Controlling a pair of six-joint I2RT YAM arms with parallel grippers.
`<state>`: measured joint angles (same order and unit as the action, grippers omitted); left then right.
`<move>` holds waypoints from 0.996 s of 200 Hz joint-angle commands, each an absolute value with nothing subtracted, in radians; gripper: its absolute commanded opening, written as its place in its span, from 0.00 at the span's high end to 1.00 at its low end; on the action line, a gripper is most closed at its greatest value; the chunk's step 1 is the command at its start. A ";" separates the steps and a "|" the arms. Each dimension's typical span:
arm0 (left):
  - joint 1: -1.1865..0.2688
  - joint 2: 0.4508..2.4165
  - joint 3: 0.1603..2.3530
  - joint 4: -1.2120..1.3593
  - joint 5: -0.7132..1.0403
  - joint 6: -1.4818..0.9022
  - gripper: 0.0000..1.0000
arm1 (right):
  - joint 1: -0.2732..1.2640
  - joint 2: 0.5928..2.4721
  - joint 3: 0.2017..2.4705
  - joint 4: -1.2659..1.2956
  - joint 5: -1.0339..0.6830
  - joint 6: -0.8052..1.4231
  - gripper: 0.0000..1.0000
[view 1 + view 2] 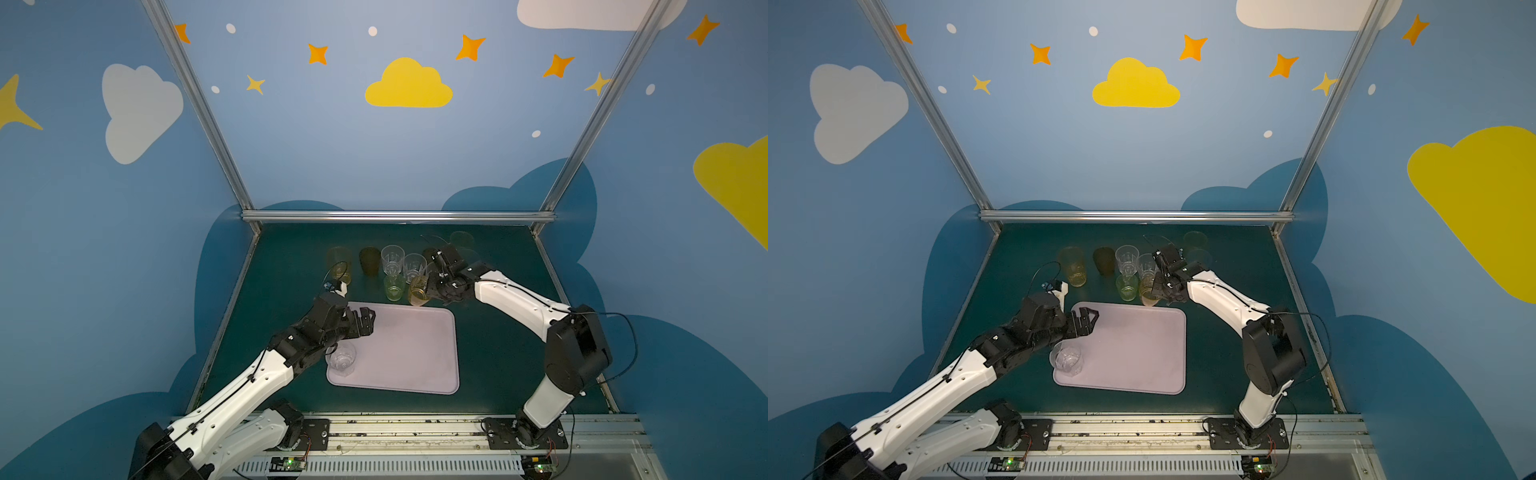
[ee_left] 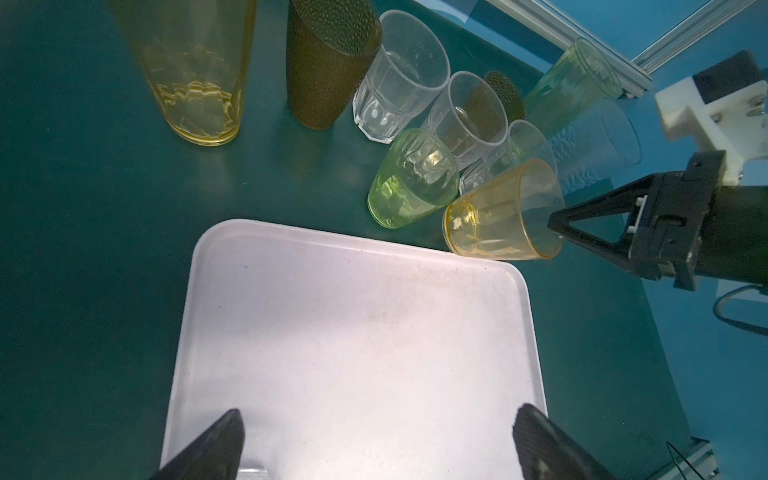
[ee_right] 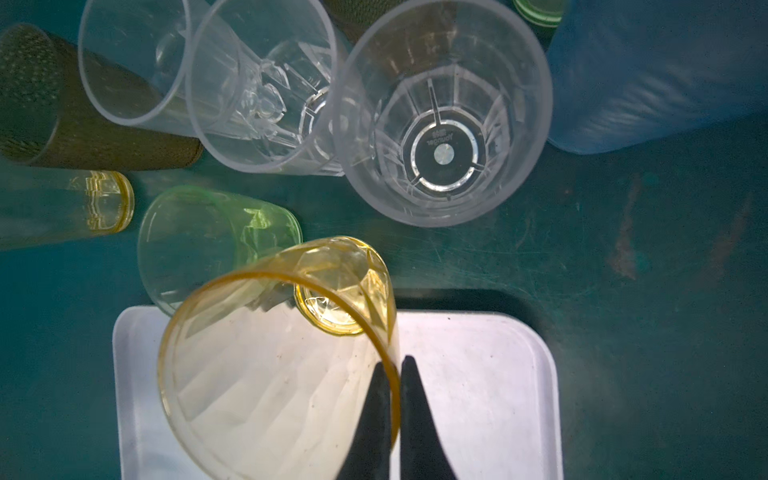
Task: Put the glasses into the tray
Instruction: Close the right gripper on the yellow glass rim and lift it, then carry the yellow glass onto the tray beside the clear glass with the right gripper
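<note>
My R pincer [image 3: 395, 362]: clamped on orange glass [image 3: 266, 374] rim, glass tilted at tray [image 1: 419, 357] far edge. L pincer [image 1: 362, 320]: apart, over tray. 1 clear glass [image 1: 341, 360] in tray; other glasses [image 1: 392, 259] on bench [image 1: 503, 353].

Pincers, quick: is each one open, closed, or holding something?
Left pincer: open, holding nothing, over the tray.
Right pincer: closed on the rim of the orange glass.

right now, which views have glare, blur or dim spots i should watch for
In both top views the table is dim and the tall green glass nearly fades into it; in the left wrist view light washes out the tray and the left fingers are blurred; in the right wrist view the orange glass is soft, the right fingers black silhouettes.
</note>
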<state>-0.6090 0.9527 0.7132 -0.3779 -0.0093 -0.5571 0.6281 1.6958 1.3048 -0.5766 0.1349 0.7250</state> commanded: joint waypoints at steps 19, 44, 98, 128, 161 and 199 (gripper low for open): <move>-0.606 0.945 0.735 -0.393 -0.013 -0.549 0.00 | 0.660 1.625 1.270 -0.587 0.126 0.697 1.00; -0.606 0.932 0.736 -0.421 -0.006 -0.561 0.00 | 0.696 1.620 1.272 -0.619 0.114 0.683 1.00; -0.606 0.835 0.742 -0.549 -0.033 -0.609 0.00 | 0.791 1.591 1.251 -0.605 0.113 0.696 1.00; -0.606 0.773 0.751 -0.637 -0.041 -0.634 0.00 | 0.844 1.605 1.263 -0.585 0.107 0.705 1.00; -0.605 0.694 0.753 -0.715 -0.061 -0.657 0.00 | 0.899 1.641 1.287 -0.552 0.094 0.710 1.00; -0.603 0.633 0.760 -0.810 -0.109 -0.659 0.00 | 0.970 1.718 1.341 -0.528 0.074 0.708 1.00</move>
<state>-0.6086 0.6651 0.7364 -0.7090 -0.0551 -0.6487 0.9314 1.6657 1.2804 -0.5606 0.0959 0.7010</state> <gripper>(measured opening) 0.996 0.047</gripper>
